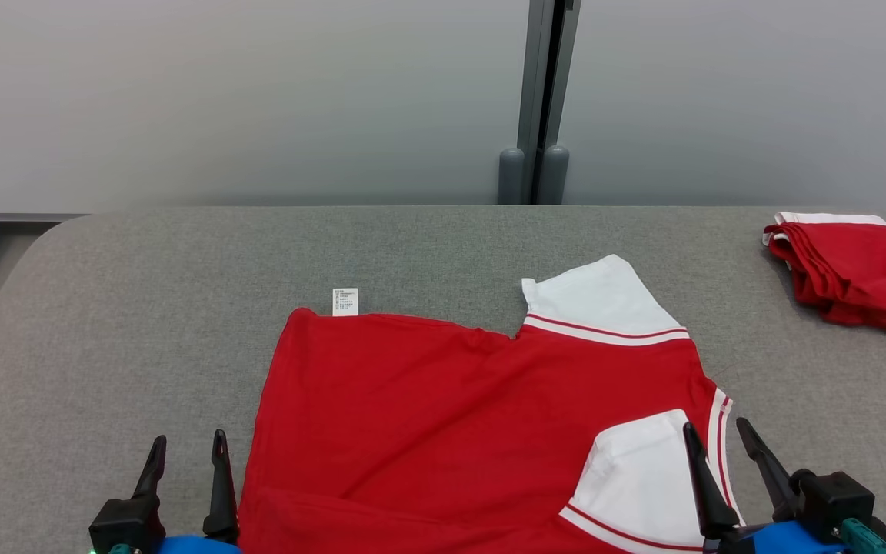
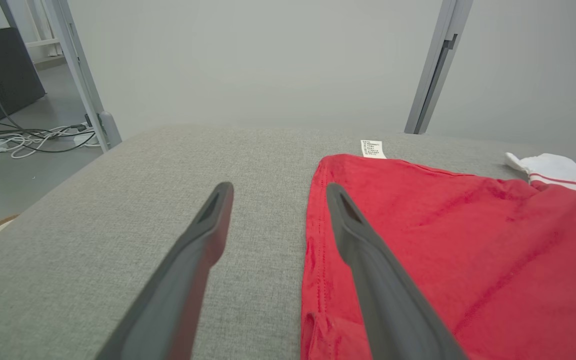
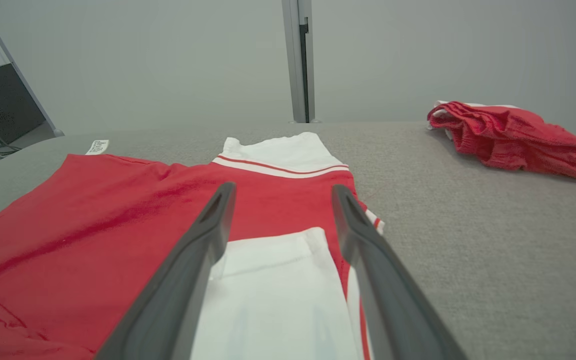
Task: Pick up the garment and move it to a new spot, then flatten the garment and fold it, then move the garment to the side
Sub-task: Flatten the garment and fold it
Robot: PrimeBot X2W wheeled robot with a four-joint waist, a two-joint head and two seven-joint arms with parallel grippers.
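Observation:
A red garment [image 1: 443, 415] with white sleeves and striped cuffs lies spread on the grey table [image 1: 143, 308], a white label [image 1: 345, 302] sticking out at its far left corner. One white sleeve [image 1: 635, 485] is folded over the red body near the front right. My left gripper [image 1: 188, 446] stands open at the garment's left edge [image 2: 313, 250], one finger over the cloth, one over the table. Open too, my right gripper [image 1: 716, 432] hovers over the folded sleeve [image 3: 273, 300] and the right edge. Nothing is held.
A second red and white garment [image 1: 851, 269], folded in a loose pile, lies at the table's far right [image 3: 513, 140]. A grey wall with a vertical post [image 1: 543, 100] stands behind the table. Cables lie on the floor to the left [image 2: 28, 140].

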